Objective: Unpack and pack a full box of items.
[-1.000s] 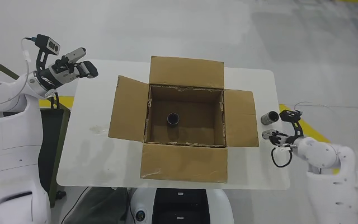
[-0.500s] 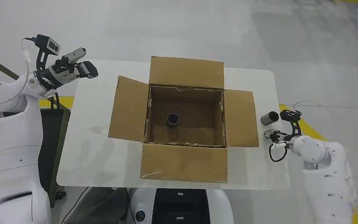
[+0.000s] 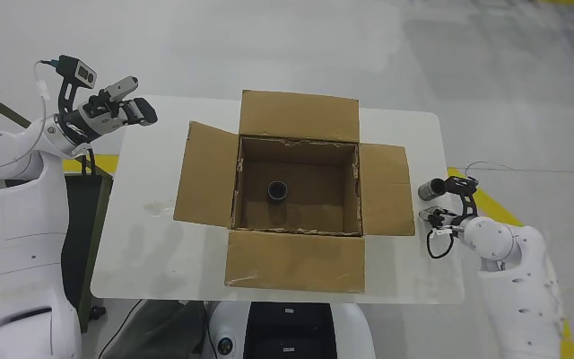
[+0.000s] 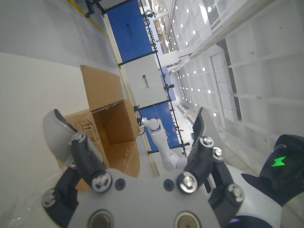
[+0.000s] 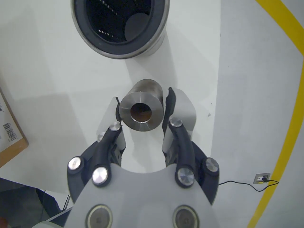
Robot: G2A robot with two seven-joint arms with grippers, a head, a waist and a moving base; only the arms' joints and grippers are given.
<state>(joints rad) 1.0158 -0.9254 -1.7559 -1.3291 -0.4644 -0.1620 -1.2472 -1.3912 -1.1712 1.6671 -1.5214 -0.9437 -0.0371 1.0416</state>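
Note:
An open cardboard box (image 3: 299, 115) stands mid-table with its flaps spread; a small dark cylinder (image 3: 278, 190) stands on its floor. My right gripper (image 5: 142, 110) sits at the table's right edge, half open around a small steel cylinder (image 5: 141, 112) whose bored end faces the wrist camera; the same steel cylinder (image 3: 436, 216) lies just right of the box's right flap. A larger metal sleeve (image 5: 120, 15) with a black inner ring rests just beyond it, also the sleeve (image 3: 432, 188) in the top view. My left gripper (image 3: 136, 111) hangs open and empty above the table's far left corner.
The white table (image 3: 152, 242) has bare room left of the box and along its front edge. A yellow floor line (image 5: 280, 48) runs past the right edge. From the left wrist, the box (image 4: 106, 124) stands beyond the open fingers (image 4: 55, 129).
The right arm's forearm and elbow have drawn in toward the table while its gripper stayed by the steel cylinder. The left arm has kept still.

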